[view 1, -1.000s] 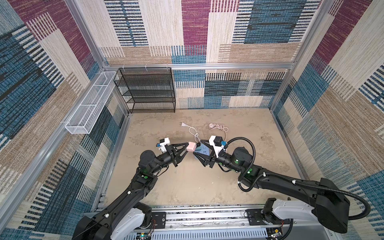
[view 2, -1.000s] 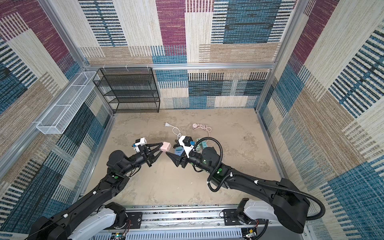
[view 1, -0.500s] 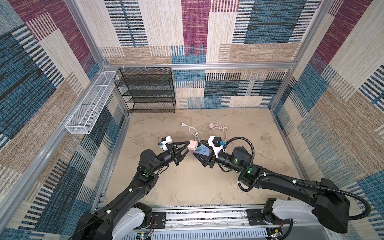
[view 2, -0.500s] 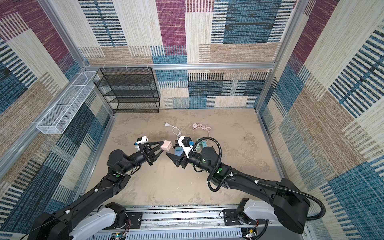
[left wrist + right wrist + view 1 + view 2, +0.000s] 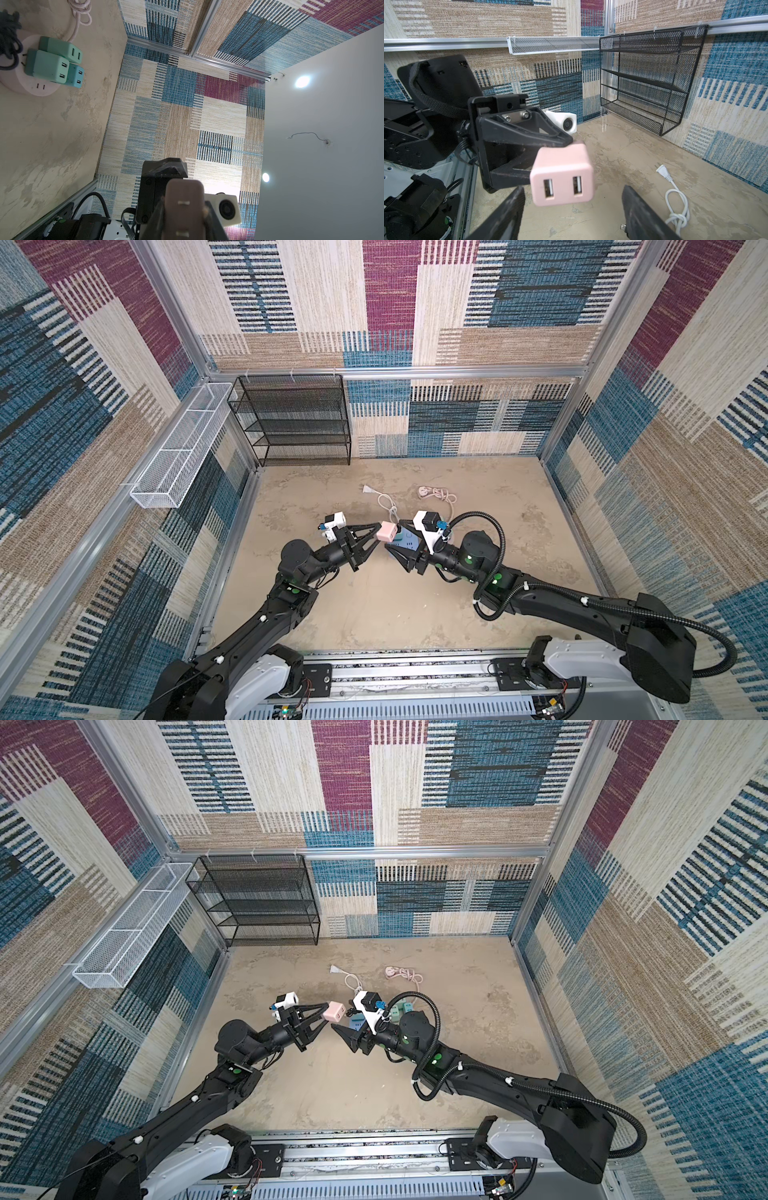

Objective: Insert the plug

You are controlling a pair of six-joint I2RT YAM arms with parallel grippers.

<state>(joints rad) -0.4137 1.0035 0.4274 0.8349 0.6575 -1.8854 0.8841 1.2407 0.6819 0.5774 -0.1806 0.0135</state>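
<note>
From my remote station: the left gripper (image 5: pixel 379 534) is clamped on the pink plug (image 5: pixel 388 531) and holds it in the air, high above the table, well away from the round socket hub (image 5: pixel 35 87) and not touching it. One black finger presses each of two opposite faces of the plug, as the right wrist view shows (image 5: pixel 562 176), and the plug's two USB ports face the right gripper (image 5: pixel 571 209).

The right gripper's fingers (image 5: pixel 508 209) stand spread apart with nothing between them. They point at the plug from the hub's side, near it but clear of it. In both top views the right gripper and its wrist camera hang over the hub and hide most of it.

The hub lies flat on the sand-coloured table (image 5: pixel 374 614). Two green chargers (image 5: pixel 47 66) and a smaller teal charger (image 5: pixel 75 75) are seated in it side by side, and one pair of slots on its top faces the left wrist camera.

Beyond the hub, toward the back wall, a white cord (image 5: pixel 386 504) with a two-prong end lies loose. A coiled pink cord (image 5: pixel 436 493) lies near it and runs back to the hub. Well beyond the hub, a black wire shelf (image 5: pixel 295 418) stands against the back wall.
</note>
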